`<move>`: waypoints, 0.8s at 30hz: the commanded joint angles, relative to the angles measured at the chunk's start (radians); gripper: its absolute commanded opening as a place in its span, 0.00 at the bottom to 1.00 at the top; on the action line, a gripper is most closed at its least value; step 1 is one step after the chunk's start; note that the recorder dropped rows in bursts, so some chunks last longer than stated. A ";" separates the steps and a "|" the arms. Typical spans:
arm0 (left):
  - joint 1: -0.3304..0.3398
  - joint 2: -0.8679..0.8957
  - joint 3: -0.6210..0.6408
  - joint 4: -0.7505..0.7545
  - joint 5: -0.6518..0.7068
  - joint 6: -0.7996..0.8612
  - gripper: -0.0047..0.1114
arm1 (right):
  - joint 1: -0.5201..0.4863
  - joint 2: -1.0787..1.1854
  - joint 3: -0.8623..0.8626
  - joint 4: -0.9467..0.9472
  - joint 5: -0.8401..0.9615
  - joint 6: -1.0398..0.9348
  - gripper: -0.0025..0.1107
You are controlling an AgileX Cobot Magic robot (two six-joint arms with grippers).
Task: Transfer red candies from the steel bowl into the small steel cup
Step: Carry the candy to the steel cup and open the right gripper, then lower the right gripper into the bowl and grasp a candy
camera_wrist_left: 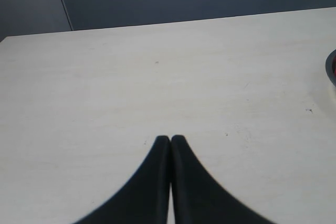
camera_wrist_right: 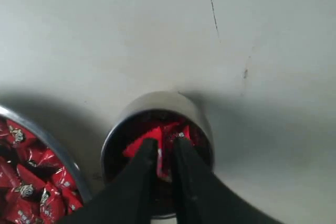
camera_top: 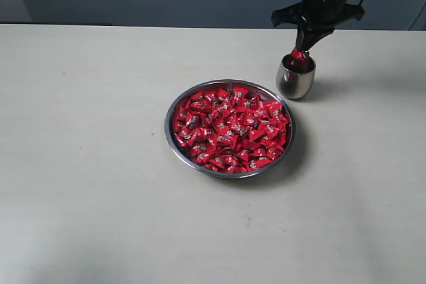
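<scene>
The right gripper (camera_top: pixel 299 51) hangs over the small steel cup (camera_top: pixel 295 79), which stands toward the tabletop's (camera_top: pixel 86 164) far right edge, just beside the steel bowl (camera_top: pixel 168 128) at the middle. Its jaws are nearly together, pinching one red candy (camera_top: pixel 297 55) at the cup's mouth. A few candies already lie inside the cup, but the bowl is thickly covered with red candies (camera_top: pixel 229 128), so the task looks barely begun. The left gripper's (camera_wrist_left: pixel 170 139) jaws are pressed together, empty, over bare tabletop
</scene>
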 commanded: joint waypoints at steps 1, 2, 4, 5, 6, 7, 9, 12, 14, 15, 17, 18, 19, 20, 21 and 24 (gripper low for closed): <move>0.000 -0.005 -0.008 0.002 -0.008 -0.003 0.04 | -0.005 -0.005 0.003 -0.010 0.003 -0.010 0.31; 0.000 -0.005 -0.008 0.002 -0.008 -0.003 0.04 | -0.005 -0.005 0.003 -0.010 0.003 -0.010 0.36; 0.000 -0.005 -0.008 0.002 -0.008 -0.003 0.04 | -0.005 -0.005 0.003 -0.010 0.003 -0.010 0.40; 0.000 -0.005 -0.008 0.002 -0.008 -0.003 0.04 | -0.005 -0.005 0.003 -0.009 0.003 -0.010 0.40; 0.000 -0.005 -0.008 0.002 -0.008 -0.003 0.04 | -0.005 -0.007 0.003 -0.003 0.003 -0.010 0.39; 0.000 -0.005 -0.008 0.002 -0.008 -0.003 0.04 | -0.005 -0.009 0.003 0.009 0.003 -0.010 0.37; 0.000 -0.005 -0.008 0.002 -0.008 -0.003 0.04 | -0.005 -0.019 0.003 0.051 0.003 -0.026 0.34; 0.000 -0.005 -0.008 0.002 -0.008 -0.003 0.04 | -0.005 -0.043 0.003 0.173 0.003 -0.118 0.23; 0.000 -0.005 -0.008 0.002 -0.008 -0.003 0.04 | -0.005 -0.066 0.003 0.232 0.003 -0.152 0.16; 0.000 -0.005 -0.008 0.002 -0.008 -0.003 0.04 | -0.005 -0.077 0.003 0.251 0.003 -0.172 0.14; 0.000 -0.005 -0.008 0.002 -0.008 -0.003 0.04 | -0.005 -0.108 0.022 0.301 0.003 -0.200 0.10; 0.000 -0.005 -0.008 0.002 -0.008 -0.003 0.04 | -0.005 -0.124 0.041 0.321 0.003 -0.212 0.09; 0.000 -0.005 -0.008 0.002 -0.008 -0.003 0.04 | -0.005 -0.147 0.071 0.340 0.003 -0.226 0.09; 0.000 -0.005 -0.008 0.002 -0.008 -0.003 0.04 | -0.005 -0.173 0.110 0.352 0.003 -0.230 0.10; 0.000 -0.005 -0.008 0.002 -0.008 -0.003 0.04 | -0.005 -0.197 0.158 0.361 0.003 -0.232 0.10; 0.000 -0.005 -0.008 0.002 -0.008 -0.003 0.04 | 0.003 -0.303 0.335 0.391 -0.062 -0.257 0.10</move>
